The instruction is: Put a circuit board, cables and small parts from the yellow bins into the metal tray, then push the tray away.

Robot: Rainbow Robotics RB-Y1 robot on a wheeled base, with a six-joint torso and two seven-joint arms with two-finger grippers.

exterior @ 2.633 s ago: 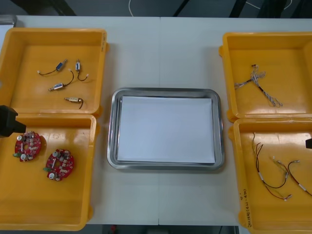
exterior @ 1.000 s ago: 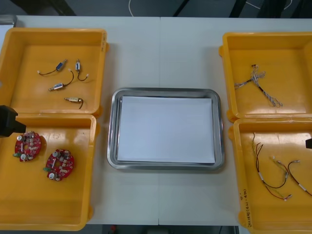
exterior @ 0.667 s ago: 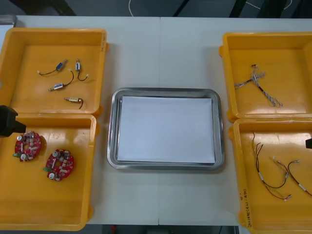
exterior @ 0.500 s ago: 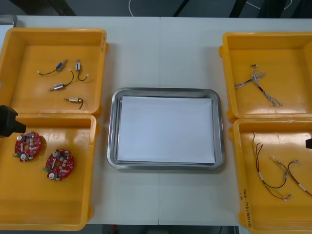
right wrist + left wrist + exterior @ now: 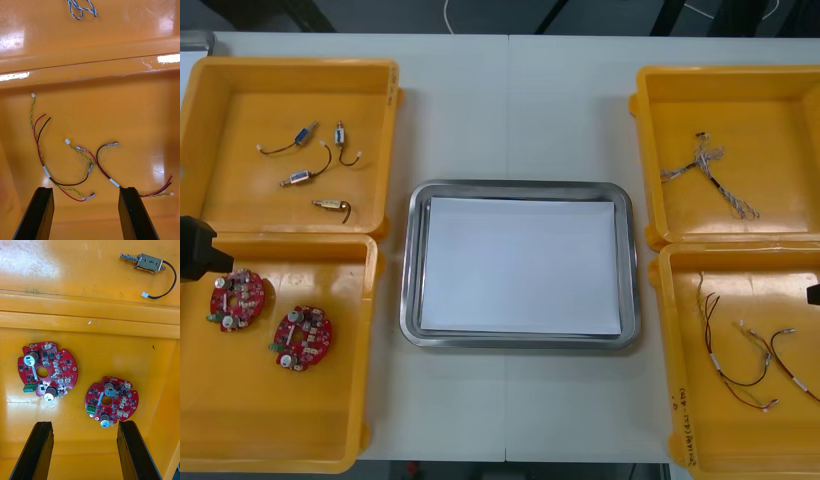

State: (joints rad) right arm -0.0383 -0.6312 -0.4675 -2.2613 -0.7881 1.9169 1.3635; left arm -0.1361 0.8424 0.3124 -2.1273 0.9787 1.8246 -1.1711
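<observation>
Running along the rim of the near right bin [image 5: 683,425] is a line of dark handwriting (too small to read). Inside that glossy bin lie thin cables [image 5: 90,167] in red, black and yellow-green with white plugs, just beyond the right gripper [image 5: 86,189], whose black fingers stand apart, gripping nothing. A twisted blue and white cable [image 5: 81,8] lies past the bin wall. The left gripper [image 5: 85,424], equally spread, hangs over the near left bin [image 5: 90,320], where one round red circuit board [image 5: 47,371] and a second board [image 5: 111,400] lie apart, each studded with silver cylinders and a green block. Between the bins sits the metal tray [image 5: 520,188], shiny-rimmed, white inside.
</observation>
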